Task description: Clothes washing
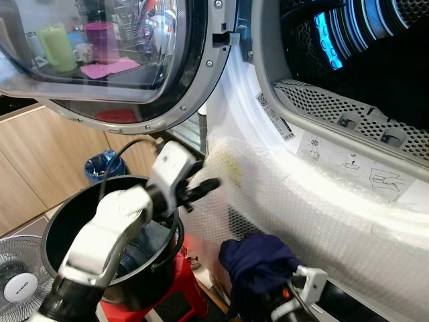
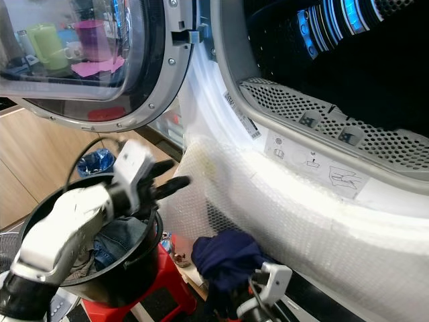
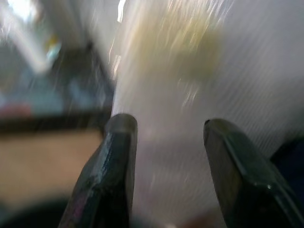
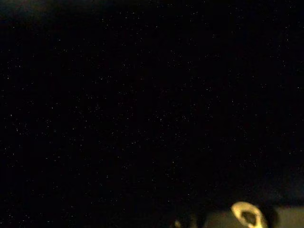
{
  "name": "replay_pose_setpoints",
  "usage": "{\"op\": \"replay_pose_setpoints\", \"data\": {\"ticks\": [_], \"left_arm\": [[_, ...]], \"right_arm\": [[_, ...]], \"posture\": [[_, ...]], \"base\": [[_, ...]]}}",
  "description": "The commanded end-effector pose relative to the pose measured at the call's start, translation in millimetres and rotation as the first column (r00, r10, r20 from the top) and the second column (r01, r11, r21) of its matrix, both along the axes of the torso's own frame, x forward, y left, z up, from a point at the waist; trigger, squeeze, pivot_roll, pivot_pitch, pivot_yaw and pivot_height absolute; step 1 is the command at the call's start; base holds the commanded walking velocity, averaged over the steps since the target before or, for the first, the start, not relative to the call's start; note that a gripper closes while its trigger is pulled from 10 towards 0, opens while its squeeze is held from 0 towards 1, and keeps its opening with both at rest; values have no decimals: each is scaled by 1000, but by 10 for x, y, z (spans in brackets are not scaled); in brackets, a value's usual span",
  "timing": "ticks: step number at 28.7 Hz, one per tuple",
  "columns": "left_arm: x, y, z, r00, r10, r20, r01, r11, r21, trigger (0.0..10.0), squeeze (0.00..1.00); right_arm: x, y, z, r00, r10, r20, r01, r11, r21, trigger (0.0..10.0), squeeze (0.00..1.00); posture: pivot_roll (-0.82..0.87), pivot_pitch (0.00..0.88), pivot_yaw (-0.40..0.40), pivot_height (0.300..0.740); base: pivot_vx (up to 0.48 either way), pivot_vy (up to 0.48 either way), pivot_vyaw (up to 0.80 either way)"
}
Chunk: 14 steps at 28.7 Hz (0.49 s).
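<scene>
One washing machine [image 1: 375, 221], one black bucket [image 1: 60, 221], one red stool [image 1: 181, 295], one fan [image 1: 20, 282], one navy garment [image 1: 258, 265]

The washer [image 1: 375, 201] stands open, its round glass door [image 1: 100, 60] swung wide to the left, and its dark drum [image 1: 375, 60] shows a perforated metal lip and blue glints inside. Bubble wrap [image 1: 301, 215] covers its white front below the opening. A crumpled navy garment [image 1: 258, 268] hangs bunched low against that front. A black bucket [image 1: 67, 221] on a red stool [image 1: 167, 295] holds denim clothes [image 2: 117, 238].
</scene>
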State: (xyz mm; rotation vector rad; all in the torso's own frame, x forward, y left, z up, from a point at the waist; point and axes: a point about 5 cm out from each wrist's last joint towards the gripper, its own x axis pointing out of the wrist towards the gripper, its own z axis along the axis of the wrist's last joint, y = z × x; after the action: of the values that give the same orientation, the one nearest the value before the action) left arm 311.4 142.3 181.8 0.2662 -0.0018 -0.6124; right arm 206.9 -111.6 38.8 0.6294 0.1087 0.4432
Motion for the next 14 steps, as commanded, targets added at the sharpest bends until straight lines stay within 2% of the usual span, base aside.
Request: {"op": "replay_pose_setpoints", "data": {"ticks": [1, 4, 6, 7, 9, 10, 14], "left_arm": [[-26, 97, -47, 997, 79, 15, -78, 996, -50, 10000, 0], [-60, 256, -177, 972, 209, 104, -211, 978, 4, 10000, 0], [-108, 424, -324, 941, 314, 125, -319, 948, 22, 10000, 0], [-108, 424, -324, 941, 314, 125, -319, 948, 22, 10000, 0], [-126, 569, -407, 902, 417, 117, -418, 908, -14, 10000, 0], [-118, 595, -437, 891, 440, 112, -441, 897, -14, 10000, 0], [-118, 572, -504, 899, 426, 107, -429, 903, 10, 10000, 0]], "right_arm": [[-99, 47, 119, 997, 63, 42, -64, 997, 32, 0, 0], [-199, 11, 192, 996, 71, 56, -73, 997, 34, 0, 0], [-278, 21, 292, 993, 93, 79, -96, 995, 38, 0, 0], [-278, 21, 292, 993, 93, 79, -96, 995, 38, 0, 0], [-368, 82, 536, 977, 152, 149, -161, 986, 53, 0, 0], [-376, 98, 751, 965, 157, 209, -179, 980, 90, 0, 0], [-328, 98, 1171, 931, 145, 336, -201, 970, 137, 0, 0]], "posture": [[216, 127, 3, 740], [217, 134, 1, 740], [208, 139, -5, 740], [208, 139, -5, 740], [206, 139, -9, 740], [201, 137, -13, 740], [196, 135, -14, 740]], "base": [[0, 0, 0], [0, 0, 0], [0, 0, 0], [0, 0, 0], [0, 0, 0], [0, 0, 0], [0, 0, 0]]}}
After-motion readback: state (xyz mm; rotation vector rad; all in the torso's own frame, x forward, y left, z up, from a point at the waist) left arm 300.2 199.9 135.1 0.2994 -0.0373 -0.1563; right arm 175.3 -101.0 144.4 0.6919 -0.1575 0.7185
